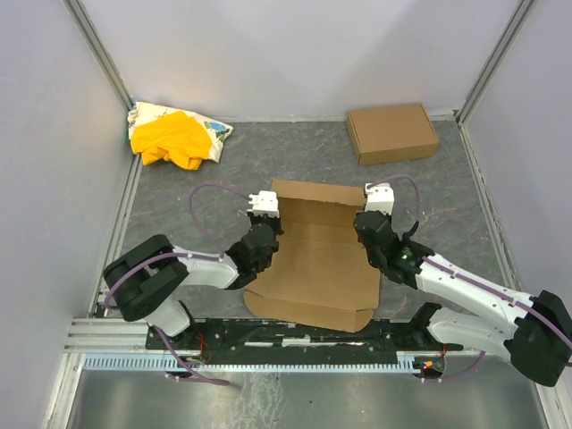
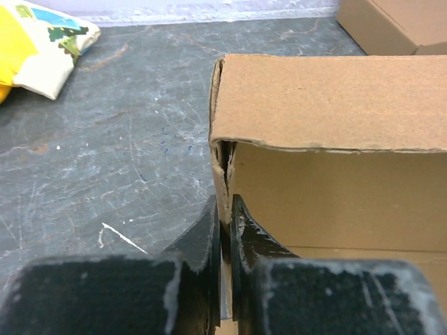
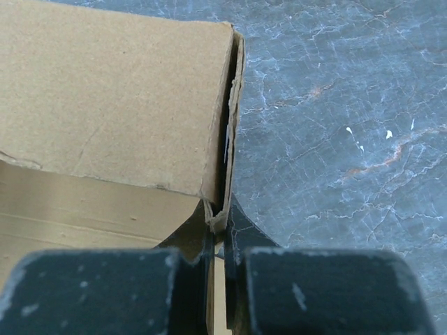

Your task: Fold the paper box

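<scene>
The paper box [image 1: 313, 255] is a brown cardboard sheet lying between my arms, its far end folded up into walls. My left gripper [image 1: 262, 234] is shut on the box's left side wall; in the left wrist view the fingertips [image 2: 225, 218] pinch the wall's edge next to the upright far panel [image 2: 328, 105]. My right gripper [image 1: 369, 234] is shut on the right side wall; in the right wrist view it [image 3: 218, 222] clamps the doubled cardboard edge beside the far panel [image 3: 112, 91]. The near flap is bent up at an angle.
A ready-made brown cardboard box [image 1: 392, 132] sits at the back right, its corner also showing in the left wrist view [image 2: 391, 24]. A yellow-and-white cloth heap [image 1: 177, 134] lies at the back left. Grey walls close in the grey table [image 1: 447, 206].
</scene>
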Tool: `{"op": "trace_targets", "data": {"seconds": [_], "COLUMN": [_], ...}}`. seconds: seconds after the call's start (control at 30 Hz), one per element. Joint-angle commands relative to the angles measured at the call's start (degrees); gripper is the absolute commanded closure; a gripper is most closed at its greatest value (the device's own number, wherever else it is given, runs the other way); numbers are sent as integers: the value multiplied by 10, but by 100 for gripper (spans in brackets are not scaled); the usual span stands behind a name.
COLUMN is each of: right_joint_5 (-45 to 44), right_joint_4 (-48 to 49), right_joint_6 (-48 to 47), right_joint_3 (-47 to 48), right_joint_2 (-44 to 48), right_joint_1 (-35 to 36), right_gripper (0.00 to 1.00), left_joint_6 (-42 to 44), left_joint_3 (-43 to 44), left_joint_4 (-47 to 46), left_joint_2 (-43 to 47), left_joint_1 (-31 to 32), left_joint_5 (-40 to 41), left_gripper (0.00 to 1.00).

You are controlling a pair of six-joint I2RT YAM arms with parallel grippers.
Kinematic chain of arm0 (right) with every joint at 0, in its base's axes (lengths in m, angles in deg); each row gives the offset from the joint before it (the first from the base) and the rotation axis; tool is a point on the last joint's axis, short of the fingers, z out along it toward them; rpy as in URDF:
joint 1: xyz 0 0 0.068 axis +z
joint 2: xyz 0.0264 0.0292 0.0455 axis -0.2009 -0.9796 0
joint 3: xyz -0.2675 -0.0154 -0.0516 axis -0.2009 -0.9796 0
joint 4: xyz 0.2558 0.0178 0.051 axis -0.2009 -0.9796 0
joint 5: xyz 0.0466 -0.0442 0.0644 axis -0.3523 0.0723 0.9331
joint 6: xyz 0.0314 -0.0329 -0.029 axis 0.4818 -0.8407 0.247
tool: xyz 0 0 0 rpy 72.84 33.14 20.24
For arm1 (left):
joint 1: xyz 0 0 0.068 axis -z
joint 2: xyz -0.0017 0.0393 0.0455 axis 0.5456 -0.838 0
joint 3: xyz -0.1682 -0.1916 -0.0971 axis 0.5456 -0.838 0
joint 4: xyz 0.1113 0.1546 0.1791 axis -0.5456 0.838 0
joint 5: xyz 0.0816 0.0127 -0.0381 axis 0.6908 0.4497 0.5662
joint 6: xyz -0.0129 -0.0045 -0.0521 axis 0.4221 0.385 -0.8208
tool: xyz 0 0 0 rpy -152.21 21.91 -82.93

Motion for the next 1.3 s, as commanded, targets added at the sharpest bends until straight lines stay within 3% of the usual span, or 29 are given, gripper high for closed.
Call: {"op": "trace_targets", "data": {"seconds": [0.0,0.17,0.33,0.4,0.53,0.67,0.9,1.1,1.17,1.23,1.27], "right_joint_5": [-44,-54,-47,-43,-40,-43,-41,-38,-36,-34,-33], "right_joint_4": [9,-2,3,4,0,-2,1,4,6,7,7], "right_joint_6": [25,37,43,46,54,56,58,57,60,62,64], "right_joint_3": [20,31,31,31,30,28,25,25,25,25,25], "right_joint_2": [0,-17,-22,-24,-27,-28,-27,-27,-29,-30,-29], "right_joint_1": [19,26,26,26,26,26,26,26,26,26,26], "right_gripper": [98,98,98,98,98,98,98,98,98,98,98], "left_joint_6": [92,168,145,129,101,68,61,53,52,59,67], "left_joint_3": [51,61,19,0,-27,-38,-9,3,4,7,8], "left_joint_4": [-57,-108,-163,-180,-190,-158,-102,-102,-100,-100,-102], "left_joint_2": [-38,-84,-93,-98,-105,-94,-114,-134,-139,-142,-145], "left_joint_1": [24,47,50,50,50,51,51,51,52,57,61], "left_joint_5": [113,174,133,125,119,118,136,136,142,158,171], "left_gripper": [97,96,58,52,50,51,63,65,75,96,97]}}
